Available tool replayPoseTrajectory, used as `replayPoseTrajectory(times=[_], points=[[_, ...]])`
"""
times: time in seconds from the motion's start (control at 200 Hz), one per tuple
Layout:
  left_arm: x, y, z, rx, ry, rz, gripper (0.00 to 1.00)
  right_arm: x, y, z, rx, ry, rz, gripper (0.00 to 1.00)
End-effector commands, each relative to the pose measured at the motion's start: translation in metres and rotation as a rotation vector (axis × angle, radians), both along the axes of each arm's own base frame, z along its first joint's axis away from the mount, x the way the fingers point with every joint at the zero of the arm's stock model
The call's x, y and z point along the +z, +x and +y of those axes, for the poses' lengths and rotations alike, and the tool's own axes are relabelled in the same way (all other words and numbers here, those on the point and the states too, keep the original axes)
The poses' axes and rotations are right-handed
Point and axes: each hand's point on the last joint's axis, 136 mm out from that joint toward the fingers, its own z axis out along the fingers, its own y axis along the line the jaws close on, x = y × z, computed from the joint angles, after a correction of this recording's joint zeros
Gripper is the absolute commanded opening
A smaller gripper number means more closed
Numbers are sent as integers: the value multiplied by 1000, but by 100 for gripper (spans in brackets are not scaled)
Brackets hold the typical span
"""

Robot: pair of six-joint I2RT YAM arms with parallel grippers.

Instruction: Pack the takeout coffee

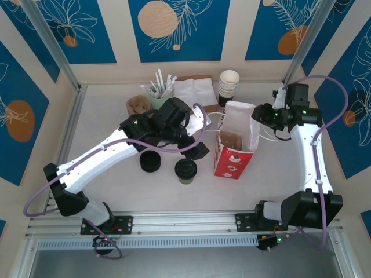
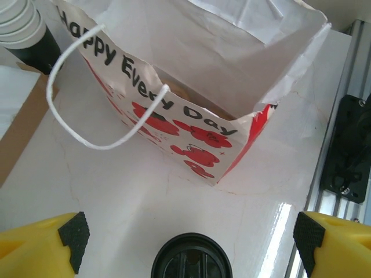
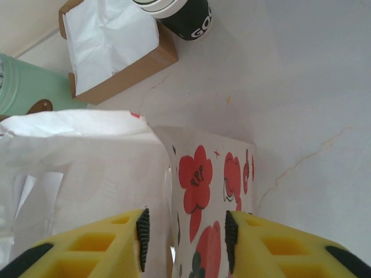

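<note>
The takeout coffee [image 1: 186, 169], a short olive-green cup with a black lid [image 2: 191, 263], stands on the white table just left of the red bag [image 1: 235, 145]. My left gripper [image 1: 196, 152] hovers over the cup, and its yellow fingers [image 2: 43, 243] stand wide apart on either side of the lid without touching it. The bag [image 2: 191, 87] stands upright with its mouth open and something brown inside. My right gripper [image 1: 258, 119] is at the bag's upper right edge. Its pads [image 3: 142, 231] straddle the flowered paper wall [image 3: 200, 179], with gaps showing on both sides.
A stack of loose black lids [image 1: 150, 161] sits left of the coffee. Along the back are lidless stacked cups [image 1: 228, 86], a brown box of napkins [image 1: 194, 92], a green cup of stirrers [image 1: 157, 92] and brown sleeves [image 1: 138, 105]. A metal rail [image 1: 185, 223] runs along the near edge.
</note>
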Motion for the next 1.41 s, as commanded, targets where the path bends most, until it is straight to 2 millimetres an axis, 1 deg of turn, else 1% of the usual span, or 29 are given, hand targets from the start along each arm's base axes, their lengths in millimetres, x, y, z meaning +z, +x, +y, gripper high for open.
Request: replayPoseTrajectory(times=[0.0, 0.08, 0.12, 0.225, 0.385, 0.465, 0.605, 0.725, 0.825, 0.955, 1.155, 1.24, 1.4], points=[[12, 8, 4, 31, -34, -26, 93, -10, 6, 12, 76, 26, -6, 34], [12, 11, 4, 39, -31, -33, 93, -15, 8, 15, 92, 34, -1, 25], [12, 12, 5, 41, -28, -35, 93, -15, 9, 16, 97, 32, -1, 18], [12, 14, 6, 46, -24, -39, 93, -5, 12, 19, 110, 32, -42, 0], [14, 16, 8, 53, -28, -47, 93, 23, 12, 30, 144, 33, -171, 0], [14, 16, 9, 58, -33, -51, 93, 38, 11, 32, 145, 16, -253, 0], [12, 15, 10, 58, -39, -52, 93, 64, 9, 33, 141, -27, -472, 0], [8, 16, 12, 67, -28, -48, 93, 79, 5, 38, 159, -27, -604, 0], [9, 16, 12, 69, -32, -52, 93, 81, 3, 42, 184, -19, -666, 0], [13, 17, 14, 75, -40, -64, 94, 80, 1, 46, 207, -14, -704, 0], [11, 17, 16, 82, -39, -61, 94, 82, -1, 46, 201, -1, -692, 0], [12, 17, 17, 91, -42, -63, 94, 81, -1, 43, 166, 15, -642, 0], [15, 19, 20, 120, -58, -67, 94, 74, -6, 38, 52, 107, -446, 0]])
